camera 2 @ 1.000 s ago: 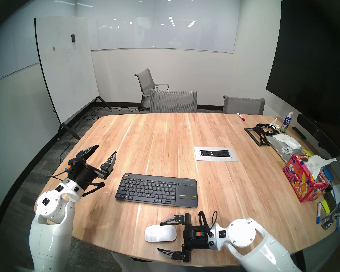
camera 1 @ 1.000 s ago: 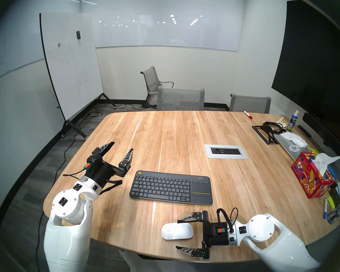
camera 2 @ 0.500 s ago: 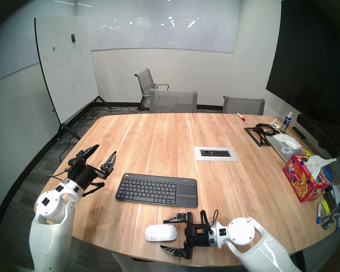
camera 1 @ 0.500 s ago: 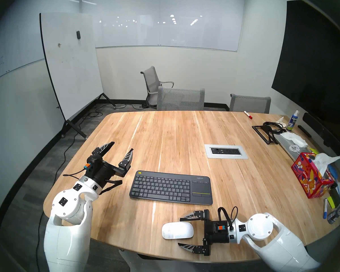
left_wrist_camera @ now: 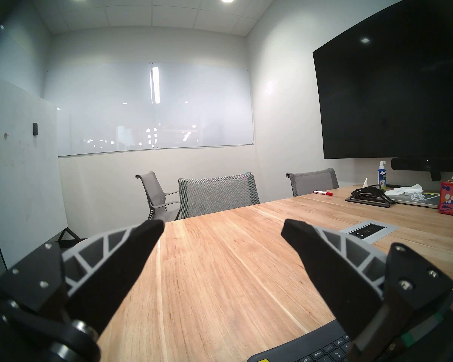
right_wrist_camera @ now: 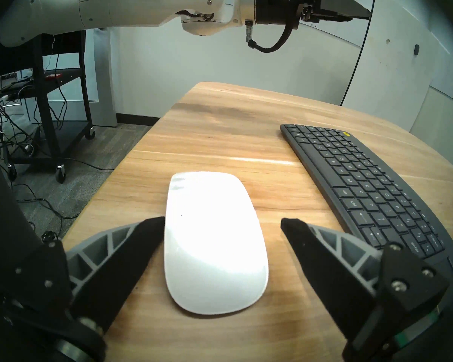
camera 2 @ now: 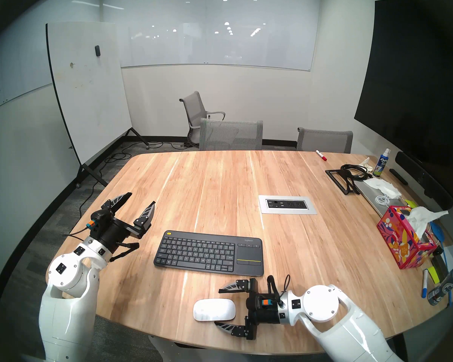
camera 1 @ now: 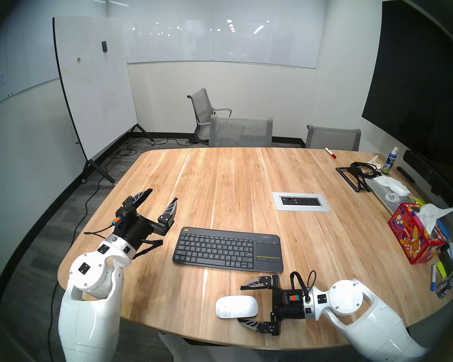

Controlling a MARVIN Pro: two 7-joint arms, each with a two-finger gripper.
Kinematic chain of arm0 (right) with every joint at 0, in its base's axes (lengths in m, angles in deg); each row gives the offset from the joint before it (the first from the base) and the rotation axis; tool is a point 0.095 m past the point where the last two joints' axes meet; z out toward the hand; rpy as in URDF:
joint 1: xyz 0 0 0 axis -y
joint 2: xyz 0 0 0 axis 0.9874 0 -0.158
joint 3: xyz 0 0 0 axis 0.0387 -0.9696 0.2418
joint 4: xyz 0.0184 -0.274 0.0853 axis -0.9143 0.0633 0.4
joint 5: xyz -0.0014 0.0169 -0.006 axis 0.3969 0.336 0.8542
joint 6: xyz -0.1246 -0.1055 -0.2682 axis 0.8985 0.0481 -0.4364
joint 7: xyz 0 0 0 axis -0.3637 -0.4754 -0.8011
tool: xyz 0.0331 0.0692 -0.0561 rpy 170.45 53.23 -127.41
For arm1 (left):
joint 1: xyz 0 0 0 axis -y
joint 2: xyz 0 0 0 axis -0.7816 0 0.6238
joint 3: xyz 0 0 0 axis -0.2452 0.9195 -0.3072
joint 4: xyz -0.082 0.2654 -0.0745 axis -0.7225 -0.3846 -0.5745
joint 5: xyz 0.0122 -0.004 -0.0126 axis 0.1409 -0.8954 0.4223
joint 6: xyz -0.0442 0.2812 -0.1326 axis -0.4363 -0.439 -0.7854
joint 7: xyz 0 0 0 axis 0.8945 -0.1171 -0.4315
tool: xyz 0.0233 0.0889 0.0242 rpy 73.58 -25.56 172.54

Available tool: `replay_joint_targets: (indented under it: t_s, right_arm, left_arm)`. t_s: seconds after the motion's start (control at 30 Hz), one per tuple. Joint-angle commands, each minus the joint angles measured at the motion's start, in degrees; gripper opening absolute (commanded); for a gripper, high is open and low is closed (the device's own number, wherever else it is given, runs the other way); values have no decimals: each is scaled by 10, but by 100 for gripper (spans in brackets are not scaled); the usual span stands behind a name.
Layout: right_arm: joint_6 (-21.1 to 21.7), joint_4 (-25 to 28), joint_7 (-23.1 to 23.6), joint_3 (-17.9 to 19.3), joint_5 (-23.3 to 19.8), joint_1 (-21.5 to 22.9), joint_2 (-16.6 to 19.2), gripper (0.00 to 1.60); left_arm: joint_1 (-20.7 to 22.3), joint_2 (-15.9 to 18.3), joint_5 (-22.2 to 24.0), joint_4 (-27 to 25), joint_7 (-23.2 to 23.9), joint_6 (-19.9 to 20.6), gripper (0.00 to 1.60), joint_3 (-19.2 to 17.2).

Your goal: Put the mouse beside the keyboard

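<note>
mouse: the white wireless mouse (camera 1: 236, 307) sits flat on the worktop (camera 1: 246, 176), close to the near edge, in front of the touchpad end of the keyboard. Nothing's lifted it yet.

keyboard: the dark grey Logitech keyboard (camera 1: 228, 249) lies flat further in from the near edge, a clear strip of bare wood between it and the mouse. I'd call them near, but not beside each other yet.

right gripper: my right gripper (camera 1: 241, 304) comes in low from the right edge side, jaws wide apart and straddling the right end of the mouse. In the right wrist view one fingertip (right_wrist_camera: 152, 227) looks to be right against the mouse's side, the other stands off with a gap. Not clamped on anything.

left gripper: the left gripper (camera 1: 164, 195) hangs above the worktop near the left edge, left of the keyboard, jaws spread and empty. Not involved as far as I can see.

done so far: approach and lining up, basically.

left to do: close on the mouse, carry or slide it up beside the keyboard, let go. So I'd say early days, most of the job ahead.

watch out: glossy low dome, I reckon it could squirt out of the pinch.
</note>
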Motion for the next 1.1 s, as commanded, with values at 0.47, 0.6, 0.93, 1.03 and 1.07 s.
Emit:
replay_joint_targets:
  t_s: [0.47,0.6,0.93,1.03,1.07]
  right_arm:
    - [33,-5,22,-17,-4,31,-15,160]
    - [36,-8,23,-18,-5,34,-17,160]
    - [38,-5,7,-14,-1,34,-29,0]
    - [43,0,0,-10,-1,34,-29,0]
    - [43,3,-4,-8,1,33,-29,0]
  left_arm:
    - [0,0,-1,-15,-1,-4,160,-1]
    - [0,0,-1,-15,-1,-4,160,-1]
    - [0,0,-1,-15,-1,-4,160,-1]
    - [0,0,-1,-15,-1,-4,160,-1]
    - [0,0,-1,-15,-1,-4,160,-1]
